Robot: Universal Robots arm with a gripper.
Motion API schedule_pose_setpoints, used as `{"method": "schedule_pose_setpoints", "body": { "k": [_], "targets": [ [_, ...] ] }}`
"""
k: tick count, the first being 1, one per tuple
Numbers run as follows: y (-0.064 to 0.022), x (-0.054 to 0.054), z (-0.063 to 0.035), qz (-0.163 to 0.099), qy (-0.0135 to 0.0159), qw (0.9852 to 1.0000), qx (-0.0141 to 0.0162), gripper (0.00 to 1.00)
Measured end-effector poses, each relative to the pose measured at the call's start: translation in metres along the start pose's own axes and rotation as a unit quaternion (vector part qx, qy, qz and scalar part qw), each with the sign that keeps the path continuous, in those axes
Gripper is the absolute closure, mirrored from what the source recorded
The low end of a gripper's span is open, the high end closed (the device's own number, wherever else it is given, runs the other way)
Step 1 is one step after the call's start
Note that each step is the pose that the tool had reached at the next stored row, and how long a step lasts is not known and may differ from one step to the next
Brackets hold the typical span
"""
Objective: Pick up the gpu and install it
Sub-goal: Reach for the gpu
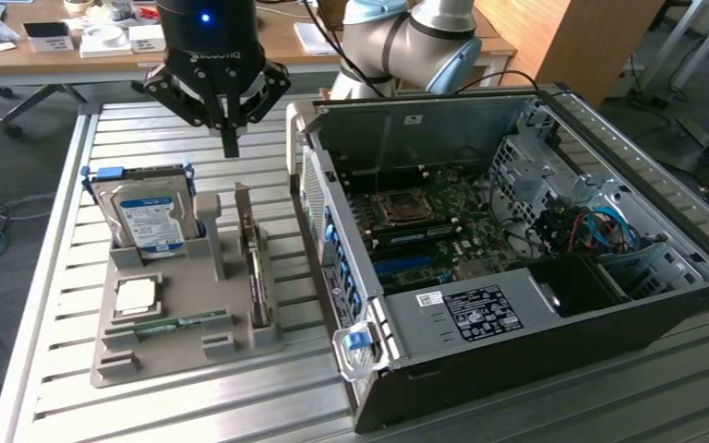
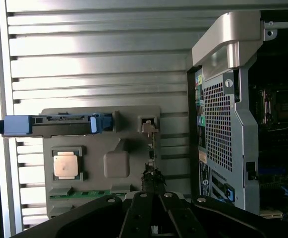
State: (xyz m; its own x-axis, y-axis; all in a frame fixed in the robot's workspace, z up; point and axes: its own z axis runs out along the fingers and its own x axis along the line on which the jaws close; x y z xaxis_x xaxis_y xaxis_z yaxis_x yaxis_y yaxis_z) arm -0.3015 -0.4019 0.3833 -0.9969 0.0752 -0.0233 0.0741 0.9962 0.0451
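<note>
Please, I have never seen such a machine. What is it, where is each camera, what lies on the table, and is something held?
It is a robot arm ending in a black gripper. One camera stands off the arm; the other sits on the wrist. On the slatted metal table a grey tray carries a silver hard drive, a square processor chip and the gpu, a dark card with a metal bracket standing on edge. Beside it lies an open black computer case. The gripper is shut and empty.

brand: ROBOTIQ | on: tool (image 1: 229, 146) housing | hard drive (image 1: 148, 220) label: illegible
</note>
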Motion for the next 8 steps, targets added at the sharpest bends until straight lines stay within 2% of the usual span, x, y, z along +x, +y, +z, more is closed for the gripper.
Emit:
{"method": "schedule_pose_setpoints", "body": {
  "k": [4,8],
  "targets": [
    [-0.0012,-0.0006,0.0004,0.0,0.0,1.0,0.0,0.89],
    [-0.006,-0.0009,0.0006,0.0,0.0,1.0,0.0,0.89]
  ]
}}
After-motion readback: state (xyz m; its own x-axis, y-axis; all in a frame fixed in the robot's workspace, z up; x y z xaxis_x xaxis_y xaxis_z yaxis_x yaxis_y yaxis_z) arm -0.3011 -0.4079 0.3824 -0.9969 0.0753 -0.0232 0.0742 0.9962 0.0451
